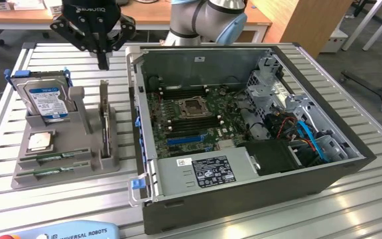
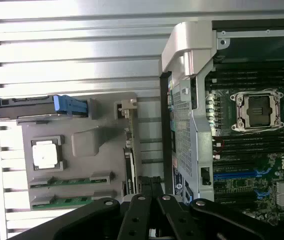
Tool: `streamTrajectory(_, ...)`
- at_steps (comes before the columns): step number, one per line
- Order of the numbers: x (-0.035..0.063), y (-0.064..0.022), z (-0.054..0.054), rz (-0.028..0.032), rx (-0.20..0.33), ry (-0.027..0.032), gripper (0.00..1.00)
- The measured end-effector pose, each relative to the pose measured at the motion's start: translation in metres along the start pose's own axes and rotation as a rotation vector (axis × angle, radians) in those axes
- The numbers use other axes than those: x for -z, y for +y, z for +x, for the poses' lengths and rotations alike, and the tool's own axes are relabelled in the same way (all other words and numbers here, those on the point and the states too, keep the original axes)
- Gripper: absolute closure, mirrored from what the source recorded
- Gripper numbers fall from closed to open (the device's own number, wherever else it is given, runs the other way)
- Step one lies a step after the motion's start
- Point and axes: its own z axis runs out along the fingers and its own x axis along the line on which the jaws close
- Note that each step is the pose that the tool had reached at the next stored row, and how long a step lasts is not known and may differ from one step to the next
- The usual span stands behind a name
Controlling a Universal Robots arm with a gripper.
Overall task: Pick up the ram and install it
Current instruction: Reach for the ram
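Two ram sticks, thin green boards, lie in slots at the near end of a grey holder (image 1: 65, 169): one ram stick (image 1: 53, 158) and a second (image 1: 50, 172), seen from the wrist as the first (image 2: 69, 181) and the second (image 2: 64, 201). My gripper (image 1: 103, 63) hangs above the holder's right edge, well away from the sticks, shut with nothing between its fingers (image 2: 152, 186). The open computer case (image 1: 310, 179) lies to the exterior view's right, with dark memory slots (image 1: 177, 92) beside the processor socket (image 1: 194, 107).
The holder also carries a silver hard drive with a blue label (image 1: 45, 99), a square processor (image 1: 40, 142) and an upright dark expansion card (image 1: 105, 124). A power supply (image 1: 208, 172) and cables (image 1: 307, 134) fill the case's near side. A teach pendant (image 1: 58, 231) lies at the table's front edge.
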Motion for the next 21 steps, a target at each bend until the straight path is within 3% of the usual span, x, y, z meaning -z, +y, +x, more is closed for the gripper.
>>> streamTrajectory(11,0.0008,-0.0030,0.040,0.0001,0.000,0.0000,0.90)
streamTrajectory(21,0.0013,-0.0052,0.070,0.0002,0.000,0.0000,0.90)
